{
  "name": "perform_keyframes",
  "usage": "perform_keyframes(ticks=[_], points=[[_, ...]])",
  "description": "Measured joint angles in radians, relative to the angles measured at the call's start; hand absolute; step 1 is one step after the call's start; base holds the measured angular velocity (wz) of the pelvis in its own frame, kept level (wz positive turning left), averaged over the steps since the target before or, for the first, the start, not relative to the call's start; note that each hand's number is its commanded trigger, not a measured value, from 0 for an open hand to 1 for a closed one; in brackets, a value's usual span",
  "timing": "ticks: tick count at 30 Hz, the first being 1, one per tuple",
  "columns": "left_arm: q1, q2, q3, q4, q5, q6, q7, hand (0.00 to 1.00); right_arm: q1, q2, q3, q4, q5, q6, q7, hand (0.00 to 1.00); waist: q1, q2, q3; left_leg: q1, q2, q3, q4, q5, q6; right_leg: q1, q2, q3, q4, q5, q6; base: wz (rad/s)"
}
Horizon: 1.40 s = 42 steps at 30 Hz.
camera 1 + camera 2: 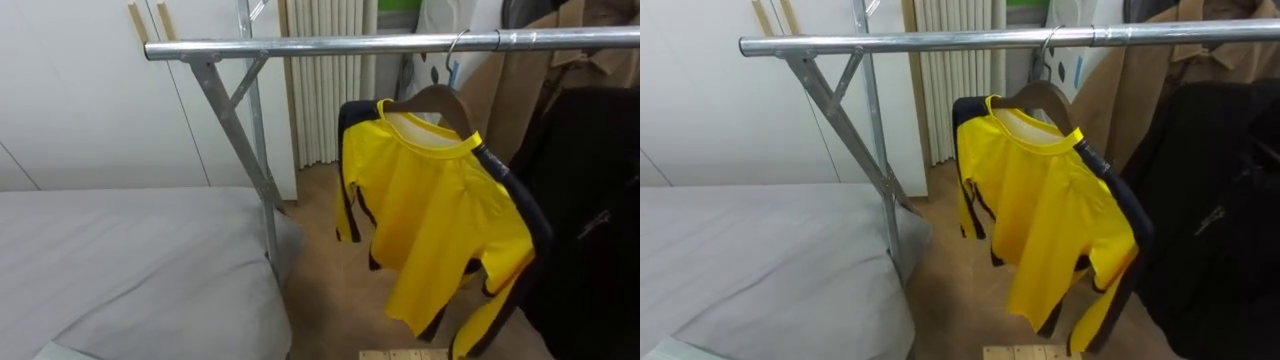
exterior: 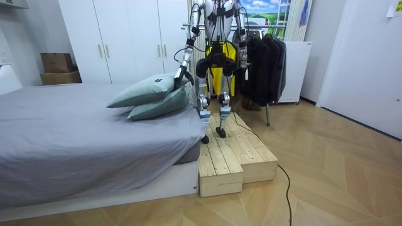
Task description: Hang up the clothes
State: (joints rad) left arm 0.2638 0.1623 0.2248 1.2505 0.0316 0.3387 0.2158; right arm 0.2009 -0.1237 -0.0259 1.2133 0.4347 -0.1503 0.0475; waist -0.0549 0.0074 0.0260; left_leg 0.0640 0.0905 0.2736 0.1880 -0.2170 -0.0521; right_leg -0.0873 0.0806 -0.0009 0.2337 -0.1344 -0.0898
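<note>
The yellow shirt [image 1: 440,215] hangs on its wooden hanger [image 1: 440,100], hooked over the rail [image 1: 330,45] toward the rail's left end. I'd check the hook is fully seated and level the shoulders. One shirt, one hanger, one rail. My left hand [image 2: 181,75] hangs below the rail; its grip is open.

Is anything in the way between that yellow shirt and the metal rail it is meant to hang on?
Nothing visible stands between them. The yellow shirt already hangs on a wooden hanger, and the hanger's hook sits over the metal rail. Dark clothes hang close beside it on the right.
</note>
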Motion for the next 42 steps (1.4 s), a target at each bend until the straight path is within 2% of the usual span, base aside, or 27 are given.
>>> perform_keyframes(ticks=[13, 27, 38, 42], points=[[-0.005, 0.0, -0.003, 0.0, 0.0, 0.0, -0.03, 0.0, -0.026, 0.0, 0.005, 0.048, 0.032, 0.02, 0.022, 0.0, 0.005, -0.006, 0.006, -0.003, 0.0, -0.001, 0.0, 0.0, 0.0, 0.003, 0.001, 0.001, -0.015, 0.003, 0.001, 0.0], [-0.007, 0.0, -0.003, 0.0, 0.002, 0.0, -0.03, 0.0, -0.025, 0.0, 0.004, 0.053, 0.032, 0.022, 0.031, 0.0, 0.005, -0.008, 0.005, -0.005, 0.001, -0.001, -0.001, 0.0, 0.0, 0.001, 0.001, 0.001, -0.015, 0.003, 0.0, 0.0], [-0.006, 0.0, -0.029, 0.001, 0.001, 0.002, -0.03, 0.0, -0.027, 0.001, 0.004, 0.063, 0.071, 0.066, 0.032, 0.0, 0.005, -0.016, 0.0018, -0.001, -0.001, -0.001, 0.001, 0.0, 0.0, 0.004, 0.0, 0.001, -0.013, 0.003, 0.001, 0.0], [-0.006, 0.0, -0.041, 0.003, 0.001, 0.002, -0.03, 0.0, -0.028, 0.002, 0.004, 0.065, 0.075, 0.069, 0.03, 0.0, 0.005, -0.018, 0.0023, -0.001, -0.001, -0.001, 0.002, 0.0, 0.0, 0.004, 0.0, 0.003, -0.013, 0.002, 0.001, 0.0]])
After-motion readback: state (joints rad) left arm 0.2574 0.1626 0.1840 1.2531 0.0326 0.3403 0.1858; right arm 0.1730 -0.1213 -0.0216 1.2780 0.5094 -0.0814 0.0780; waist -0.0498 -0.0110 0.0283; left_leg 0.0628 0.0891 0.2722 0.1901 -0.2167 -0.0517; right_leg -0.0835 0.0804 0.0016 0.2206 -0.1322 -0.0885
